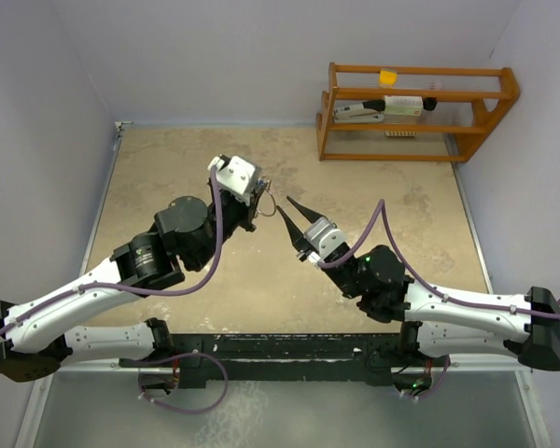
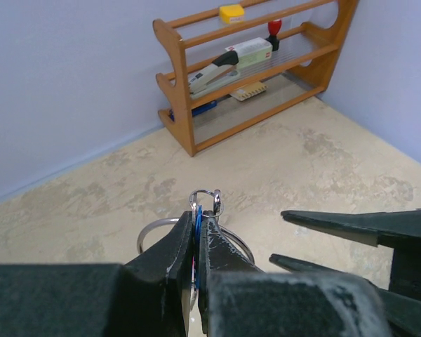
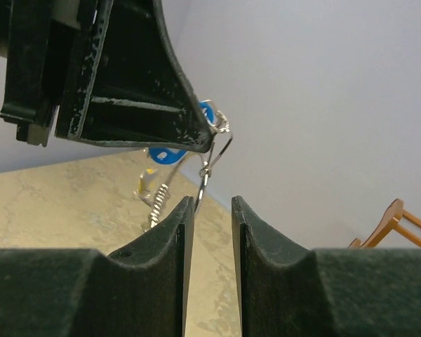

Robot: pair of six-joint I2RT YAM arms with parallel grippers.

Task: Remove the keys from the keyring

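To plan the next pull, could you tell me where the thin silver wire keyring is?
The keyring is held in the shut left gripper above mid-table, the open right gripper just to its right in the top view.

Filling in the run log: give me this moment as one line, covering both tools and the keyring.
left tool: shut on keys | right tool: open, beside keyring, nothing held | keys: on keyring

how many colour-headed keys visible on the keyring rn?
2. The blue plastic-headed key is pinched in the left hand. The yellow-headed key hangs just below that hand. Plain silver keys may be hidden behind it.
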